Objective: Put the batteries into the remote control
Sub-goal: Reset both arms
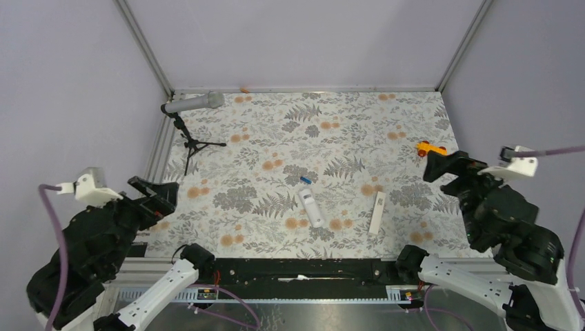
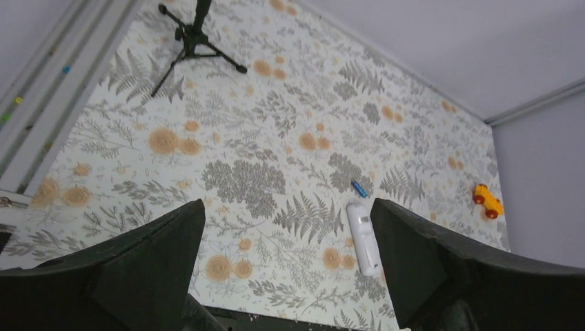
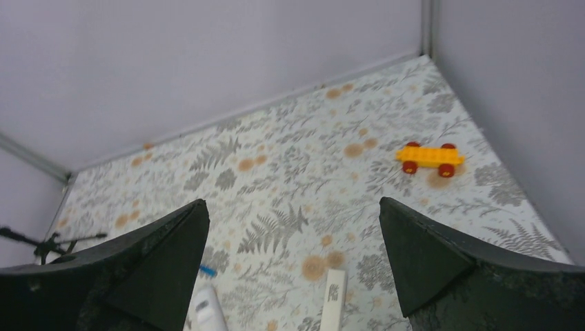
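Observation:
The white remote control [image 1: 312, 207] lies on the floral table top, near the front middle, with a small grey window near its far end. It also shows in the left wrist view [image 2: 362, 238] and at the bottom of the right wrist view [image 3: 207, 310]. The blue battery [image 1: 304, 179] lies just beyond the remote's far end, apart from it, and also shows in the wrist views [image 2: 359, 188] [image 3: 207, 270]. I cannot pick out the orange-brown battery. My left gripper [image 1: 157, 192] [image 2: 286, 207] is open and empty above the table's left front. My right gripper [image 1: 447, 165] [image 3: 291, 203] is open and empty at the right.
A thin white flat strip [image 1: 377, 212] [image 3: 333, 300] lies right of the remote. An orange toy car [image 1: 431, 148] [image 3: 429, 157] sits at the right, just beyond my right gripper. A microphone on a black tripod [image 1: 190, 124] [image 2: 196, 38] stands back left. A tiny orange speck [image 1: 244, 89] lies at the back edge.

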Robot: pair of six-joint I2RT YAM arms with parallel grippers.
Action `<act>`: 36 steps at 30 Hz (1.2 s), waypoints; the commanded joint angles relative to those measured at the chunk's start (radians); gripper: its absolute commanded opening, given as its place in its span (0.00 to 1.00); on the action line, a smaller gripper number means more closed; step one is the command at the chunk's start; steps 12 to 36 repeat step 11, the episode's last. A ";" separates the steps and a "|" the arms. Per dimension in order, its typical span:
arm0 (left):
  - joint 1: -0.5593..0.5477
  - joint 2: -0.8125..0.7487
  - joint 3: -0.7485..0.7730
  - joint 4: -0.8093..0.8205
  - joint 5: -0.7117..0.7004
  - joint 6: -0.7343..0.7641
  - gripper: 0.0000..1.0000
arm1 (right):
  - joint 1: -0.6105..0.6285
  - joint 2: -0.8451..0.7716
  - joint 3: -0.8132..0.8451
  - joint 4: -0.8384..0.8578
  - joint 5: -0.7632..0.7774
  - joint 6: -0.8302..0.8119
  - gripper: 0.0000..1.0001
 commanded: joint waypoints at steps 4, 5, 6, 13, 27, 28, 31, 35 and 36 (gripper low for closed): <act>0.000 -0.002 0.168 -0.009 -0.106 0.087 0.99 | 0.003 -0.088 0.021 0.147 0.212 -0.194 1.00; 0.000 -0.003 0.172 -0.003 -0.107 0.095 0.99 | 0.003 -0.095 0.023 0.156 0.217 -0.208 1.00; 0.000 -0.005 0.173 0.003 -0.110 0.098 0.99 | 0.003 -0.102 0.024 0.160 0.221 -0.210 1.00; 0.001 -0.027 0.152 0.036 -0.126 0.100 0.99 | 0.003 -0.127 0.017 0.161 0.225 -0.208 0.99; 0.001 -0.027 0.152 0.036 -0.126 0.100 0.99 | 0.003 -0.127 0.017 0.161 0.225 -0.208 0.99; 0.001 -0.027 0.152 0.036 -0.126 0.100 0.99 | 0.003 -0.127 0.017 0.161 0.225 -0.208 0.99; 0.001 -0.027 0.152 0.036 -0.126 0.100 0.99 | 0.003 -0.127 0.017 0.161 0.225 -0.208 0.99; 0.001 -0.027 0.152 0.036 -0.126 0.100 0.99 | 0.003 -0.127 0.017 0.161 0.225 -0.208 0.99; 0.001 -0.027 0.152 0.036 -0.126 0.100 0.99 | 0.003 -0.127 0.017 0.161 0.225 -0.208 0.99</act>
